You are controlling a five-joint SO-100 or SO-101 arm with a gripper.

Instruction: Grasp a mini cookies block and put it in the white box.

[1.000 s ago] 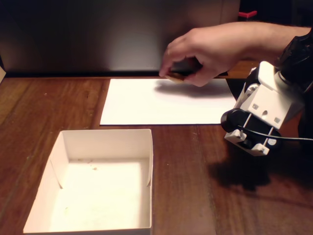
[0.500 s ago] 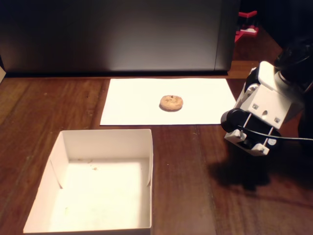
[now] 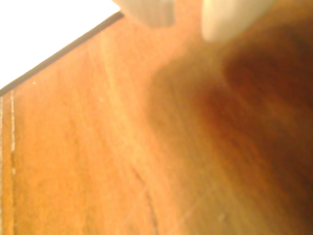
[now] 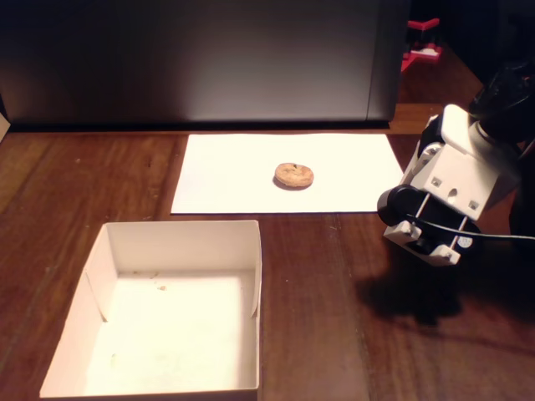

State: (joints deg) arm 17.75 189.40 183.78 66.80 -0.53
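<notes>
well apart: cookie (image 4: 293, 175), gripper (image 3: 188, 19)

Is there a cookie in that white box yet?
No. The white box holds only crumbs; the cookie lies on the paper sheet.

Looks like home/hobby desk setup: dark wooden tabletop (image 4: 334, 276), dim warm lighting, large dark panel (image 4: 209, 58) at 12 o'clock, red printed part (image 4: 422, 46) at 1 o'clock, small white arm (image 4: 447, 188) at 3 o'clock.
</notes>
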